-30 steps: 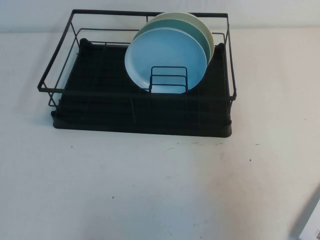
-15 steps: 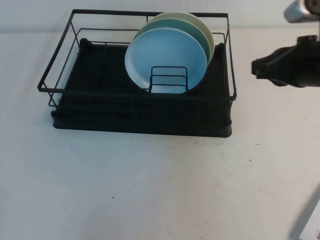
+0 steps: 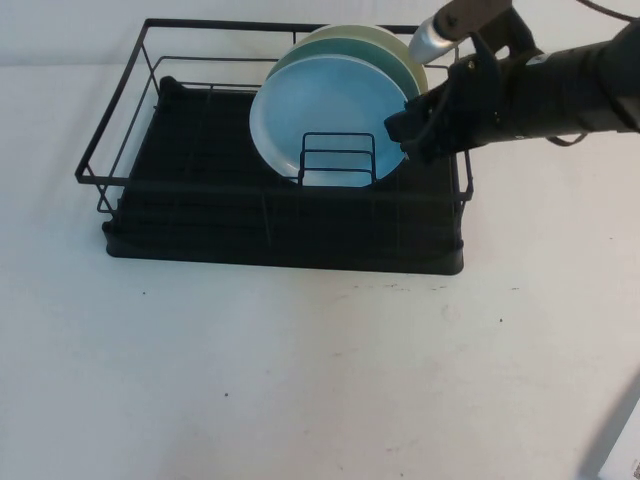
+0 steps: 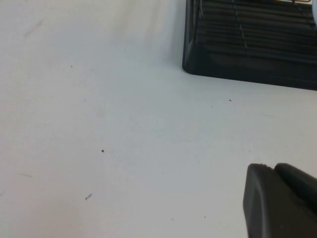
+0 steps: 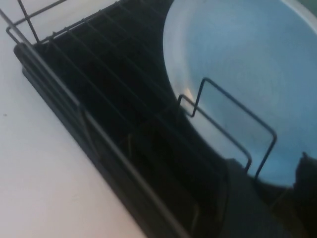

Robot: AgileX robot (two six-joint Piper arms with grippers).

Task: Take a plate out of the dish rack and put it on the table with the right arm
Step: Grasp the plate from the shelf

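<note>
The light sky-blue plate [image 3: 330,110] stands upright at the front of a stack in the black dish rack [image 3: 200,210], behind the small wire plate holder [image 3: 338,158]. My right gripper [image 3: 405,132] reaches in from the right and is open at the plate's right rim, above the rack's right side. In the right wrist view the plate [image 5: 237,64] and the holder [image 5: 223,114] take up the right part of the frame, with my right gripper [image 5: 272,173] open just before the plate's lower edge. My left gripper [image 4: 277,198] is shut above the bare white table [image 4: 124,124], outside the high view.
A teal-green plate [image 3: 340,45] and a cream plate [image 3: 415,60] stand behind the blue one. The rack's wire rail [image 3: 462,120] runs under my right arm. White table [image 3: 300,380] spreads in front. A pale object [image 3: 620,445] sits at the front right corner.
My right arm has come in from the right edge and moved left over the rack's right rail, up to the blue plate's right rim. The plates have not moved.
</note>
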